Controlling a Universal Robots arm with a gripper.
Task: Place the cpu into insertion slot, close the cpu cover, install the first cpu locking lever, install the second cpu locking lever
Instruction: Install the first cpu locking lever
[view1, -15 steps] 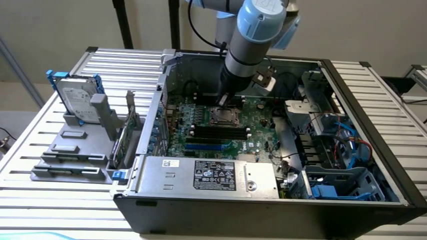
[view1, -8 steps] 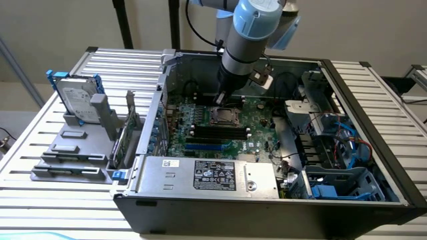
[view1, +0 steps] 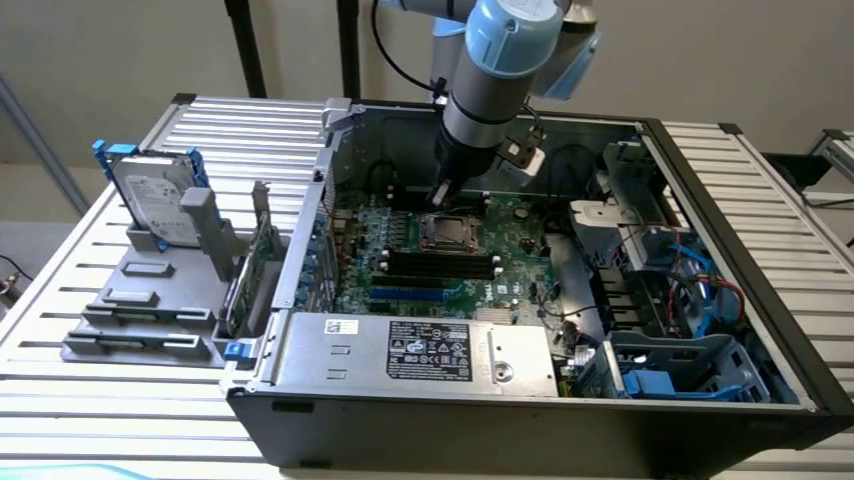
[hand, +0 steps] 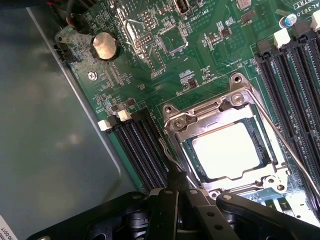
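In the wrist view the insertion slot (hand: 175, 125) sits on the green motherboard with its silvery rim showing. The cpu (hand: 227, 152) lies inside it, bright metal face up. The cpu cover (hand: 210, 117) lies flat over it, framing the chip in its window. One thin locking lever (hand: 280, 140) runs along the socket's far side. A second locking lever (hand: 167, 155) runs along the near side, ending right at my fingertips. My gripper (hand: 178, 182) is shut with nothing between its fingers, its tip at that lever's end. In the exterior view the gripper (view1: 441, 195) hangs just behind the socket (view1: 449, 232).
Black memory slots (hand: 142, 150) flank the socket on both sides. A coin battery (hand: 104, 46) and the grey case wall (hand: 45, 140) lie nearby. The exterior view shows the power supply (view1: 427, 350), a blue drive cage (view1: 681, 365) and a hard drive (view1: 154, 195) outside the case.
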